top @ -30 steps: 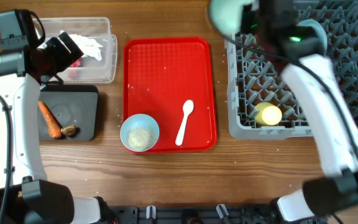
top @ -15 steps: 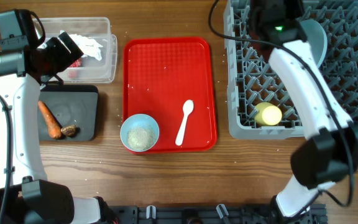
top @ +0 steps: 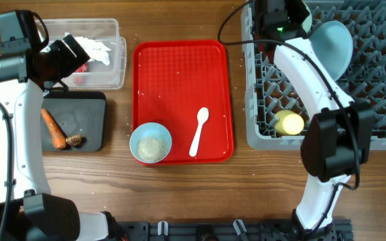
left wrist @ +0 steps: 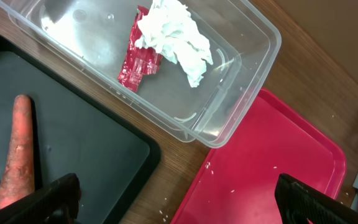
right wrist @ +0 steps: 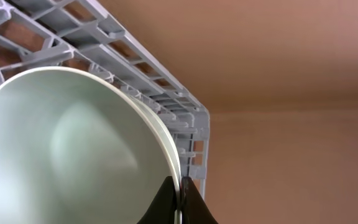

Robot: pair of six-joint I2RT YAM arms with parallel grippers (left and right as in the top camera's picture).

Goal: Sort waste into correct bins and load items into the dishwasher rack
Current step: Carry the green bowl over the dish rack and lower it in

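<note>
Along the far edge of the grey rack (top: pixel 380 87), the right gripper (right wrist: pixel 180 196) has its fingers pinching the rim of the pale green bowl (right wrist: pixel 73 143), which stands tilted among the pegs. A second pale rim behind it may be a plate. The yellow cup (top: pixel 289 122) lies at the rack's near edge. Well left of the rack, the left gripper (left wrist: pixel 176 186) hangs with fingers spread wide beside the clear container (left wrist: pixel 253 68), which holds the white tissue (left wrist: pixel 176 37) and the red wrapper (left wrist: pixel 138 62).
</note>
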